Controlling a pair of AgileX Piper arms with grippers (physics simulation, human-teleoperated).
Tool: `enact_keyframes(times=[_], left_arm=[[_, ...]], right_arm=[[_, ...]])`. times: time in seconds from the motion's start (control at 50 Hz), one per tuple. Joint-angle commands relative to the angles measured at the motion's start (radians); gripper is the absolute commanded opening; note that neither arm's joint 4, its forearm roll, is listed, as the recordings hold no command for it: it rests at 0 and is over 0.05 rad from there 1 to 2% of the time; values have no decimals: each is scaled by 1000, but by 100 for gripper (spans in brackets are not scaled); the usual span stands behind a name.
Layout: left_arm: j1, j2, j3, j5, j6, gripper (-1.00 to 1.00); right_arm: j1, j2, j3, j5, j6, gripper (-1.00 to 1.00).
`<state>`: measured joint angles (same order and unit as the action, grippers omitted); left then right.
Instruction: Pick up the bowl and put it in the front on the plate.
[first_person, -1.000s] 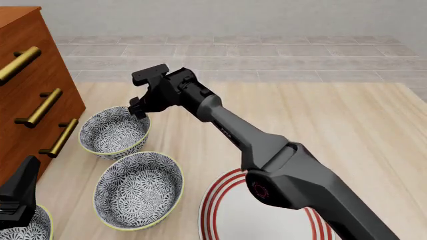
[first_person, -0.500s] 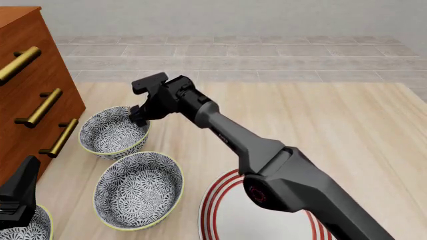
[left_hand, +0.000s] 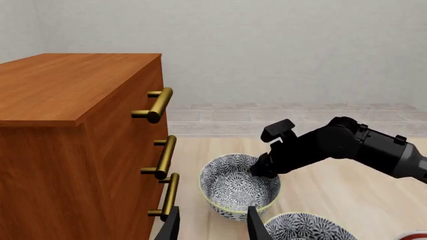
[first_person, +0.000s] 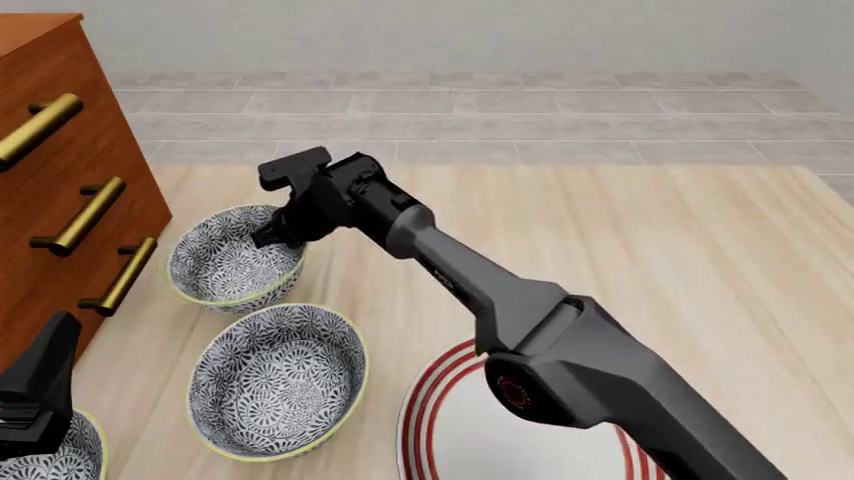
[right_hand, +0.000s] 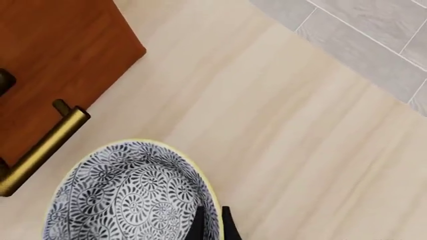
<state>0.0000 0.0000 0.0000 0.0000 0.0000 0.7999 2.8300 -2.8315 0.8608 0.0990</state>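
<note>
The bowl (first_person: 227, 265), blue-and-white patterned with a pale yellow rim, is the farthest of three alike, beside the dresser. My right gripper (first_person: 275, 234) is shut on its right rim, one finger inside and one outside. The right wrist view shows the fingertips (right_hand: 212, 227) straddling the bowl's (right_hand: 127, 195) rim. In the left wrist view the right gripper (left_hand: 261, 170) sits on the bowl (left_hand: 233, 187). The plate (first_person: 424, 400), white with red rings, lies at the front, partly under the right arm. My left gripper (left_hand: 213, 227) is open and empty, low at the front left (first_person: 40, 385).
A wooden dresser (first_person: 60, 200) with brass handles (first_person: 83, 215) stands on the left, close to the bowls. A second bowl (first_person: 278, 380) sits nearer the front, left of the plate. A third bowl (first_person: 60, 460) lies under the left gripper at the front left corner.
The right gripper has come down onto the far bowl's rim and closed on it. The bowl has shifted slightly to the right. The left arm has not moved.
</note>
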Motion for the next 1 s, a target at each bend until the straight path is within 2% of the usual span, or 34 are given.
enact_keyframes(times=[0.02,0.2,0.5,0.52,0.58,0.6,1.0], left_arm=[[0,0,0,0,0,100],[0,0,0,0,0,100],[0,0,0,0,0,100],[0,0,0,0,0,100],[0,0,0,0,0,100],[0,0,0,0,0,100],[0,0,0,0,0,100]], right_arm=[[-38,-10,2,8,-17,-100],[-64,-27,2,21,-39,-100],[-67,-70,30,15,-39,-100],[-65,-82,49,6,-37,-100],[-57,-186,259,-106,-28,-100],[-57,-199,286,-120,-28,-100],[-60,-347,497,-211,-37,-100]])
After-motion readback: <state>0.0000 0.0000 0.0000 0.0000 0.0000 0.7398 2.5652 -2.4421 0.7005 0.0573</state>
